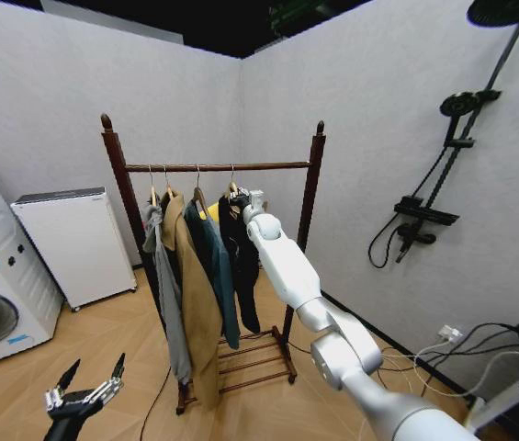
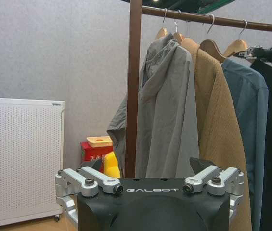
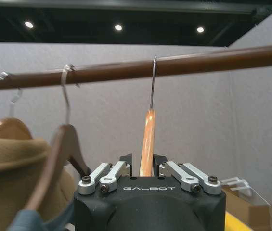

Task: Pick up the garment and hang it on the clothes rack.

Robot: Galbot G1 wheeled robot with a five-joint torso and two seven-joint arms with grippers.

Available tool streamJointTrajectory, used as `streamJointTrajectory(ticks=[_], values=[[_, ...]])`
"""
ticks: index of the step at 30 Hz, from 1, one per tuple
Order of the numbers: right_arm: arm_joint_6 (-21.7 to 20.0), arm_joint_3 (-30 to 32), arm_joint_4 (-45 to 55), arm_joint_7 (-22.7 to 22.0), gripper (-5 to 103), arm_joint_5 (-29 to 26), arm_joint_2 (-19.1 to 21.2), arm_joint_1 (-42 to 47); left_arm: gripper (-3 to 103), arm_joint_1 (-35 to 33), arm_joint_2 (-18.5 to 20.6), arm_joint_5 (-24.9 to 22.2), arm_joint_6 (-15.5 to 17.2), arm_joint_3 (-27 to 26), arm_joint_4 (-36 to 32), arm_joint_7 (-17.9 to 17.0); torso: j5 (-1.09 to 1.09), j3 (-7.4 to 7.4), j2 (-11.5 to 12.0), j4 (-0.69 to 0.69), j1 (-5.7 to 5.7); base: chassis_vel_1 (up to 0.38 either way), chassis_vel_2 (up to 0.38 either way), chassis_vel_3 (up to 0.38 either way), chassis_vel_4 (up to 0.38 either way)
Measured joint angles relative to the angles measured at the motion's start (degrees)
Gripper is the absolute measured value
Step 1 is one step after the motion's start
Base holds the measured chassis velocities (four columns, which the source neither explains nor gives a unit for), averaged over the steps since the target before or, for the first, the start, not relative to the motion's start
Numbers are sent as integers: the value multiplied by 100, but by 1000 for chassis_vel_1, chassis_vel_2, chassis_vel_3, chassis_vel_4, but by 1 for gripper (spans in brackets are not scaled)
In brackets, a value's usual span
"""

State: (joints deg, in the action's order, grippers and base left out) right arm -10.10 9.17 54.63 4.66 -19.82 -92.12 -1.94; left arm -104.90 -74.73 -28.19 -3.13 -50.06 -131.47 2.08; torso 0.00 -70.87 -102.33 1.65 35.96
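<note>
The right gripper [image 3: 147,168] is clamped on the black garment's [image 1: 241,248] wooden hanger [image 3: 148,142] (hook over the clothes rack's [image 1: 308,197] rail, just right of its middle), while the left gripper [image 1: 89,384] hangs low, fingers apart.

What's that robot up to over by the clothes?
It is hanging a black garment on the rack. Its right hand is up at the rail, closed on the garment's wooden hanger, whose metal hook is already over the rail. A grey jacket, a tan coat and a teal jacket hang beside it. The left hand waits low, open, near the floor.
</note>
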Motion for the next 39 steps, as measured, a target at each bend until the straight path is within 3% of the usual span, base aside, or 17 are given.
streamJointTrajectory(ticks=[2, 5, 7, 9, 11, 13, 14, 15, 16, 18, 20, 21, 23, 24, 27, 29, 39], values=[[24, 110, 826, 76, 35, 75, -1, 454, 100, 0, 0, 0, 0, 0, 0, -1, -1, 2, 0, -1, -2, 0, 0, 0, 0], [-56, 157, 1277, 67, 41, 109, 14, 697, 100, 1, 0, 0, 0, 0, 0, 2, -1, 2, 0, -3, -1, 0, 0, 0, 0], [-256, 209, 2392, -97, 51, 130, 393, 1391, 100, 0, 0, 0, 0, 0, 0, -1, -2, 5, -1, -6, -2, 0, 0, 0, 0], [-473, 273, 3324, -394, 63, -92, 919, 2244, 100, -1, 0, 0, 0, 0, 0, 3, 3, 3, -1, 5, -2, 0, 0, 0, 0], [-542, 319, 3671, -498, 63, -194, 1047, 2544, 100, 0, 0, 0, 0, -1, 0, -2, 4, 2, 1, 5, -2, 0, 0, 0, 0], [-705, 647, 4910, -741, 73, -474, 1443, 3692, 100, 1, 0, 0, 0, 0, 0, 1, 2, 6, -1, 8, -4, 0, 0, 0, 0], [-705, 647, 4910, -741, 73, -474, 1443, 3692, 100, 1, 0, 0, 0, 0, 0, 1, 2, 6, -1, 8, -4, 0, 0, 0, 0], [-730, 896, 5581, -818, 85, -477, 1540, 4434, 100, -2, 0, 0, 1, 0, 0, -1, 4, 4, 0, -2, -2, 0, 0, 0, 0], [-705, 1091, 6081, -845, 85, -400, 1557, 5051, 100, 2, 0, 0, -1, 0, -1, 3, 2, 4, 1, -2, -1, 0, 0, 0, 0], [-683, 1171, 6293, -852, 90, -351, 1552, 5351, 100, 0, 0, 0, -1, 0, 0, -1, 2, 4, 0, -2, -3, 0, 0, 0, 0], [-451, 1503, 7091, -860, 98, -61, 1443, 6683, 100, 0, 0, 0, 0, 0, 0, 0, 0, 5, 0, -1, -4, 0, 0, 0, 0], [-451, 1503, 7091, -860, 98, -61, 1443, 6683, 100, 0, 0, 0, 0, 0, 0, 0, 0, 5, 0, -1, -4, 0, 0, 0, 0], [133, 1709, 7618, -904, 100, 331, 1171, 8182, 100, 0, 0, 0, 0, 0, 0, 2, -1, 6, -1, 2, -5, 0, 0, 0, 0], [133, 1709, 7618, -904, 100, 331, 1171, 8182, 100, 0, 0, 0, 0, 0, 0, 2, -1, 6, -1, 2, -5, 0, 0, 0, 0], [879, 1853, 7778, -1193, 100, 750, 912, 9485, 100, 0, 0, 0, 0, 0, 0, 0, -1, 6, -1, 0, -5, 0, 0, 0, 0], [1092, 1923, 7777, -1327, 100, 859, 906, 9870, 100, 0, 0, 0, 0, 0, 0, 0, -1, 5, 0, 0, -5, 0, 0, 0, 0], [1203, 1978, 7726, -1405, 100, 928, 915, 10053, 100, 0, 0, 0, 0, 0, 0, 0, 0, 4, 2, -1, -3, 0, 0, 0, 0]])
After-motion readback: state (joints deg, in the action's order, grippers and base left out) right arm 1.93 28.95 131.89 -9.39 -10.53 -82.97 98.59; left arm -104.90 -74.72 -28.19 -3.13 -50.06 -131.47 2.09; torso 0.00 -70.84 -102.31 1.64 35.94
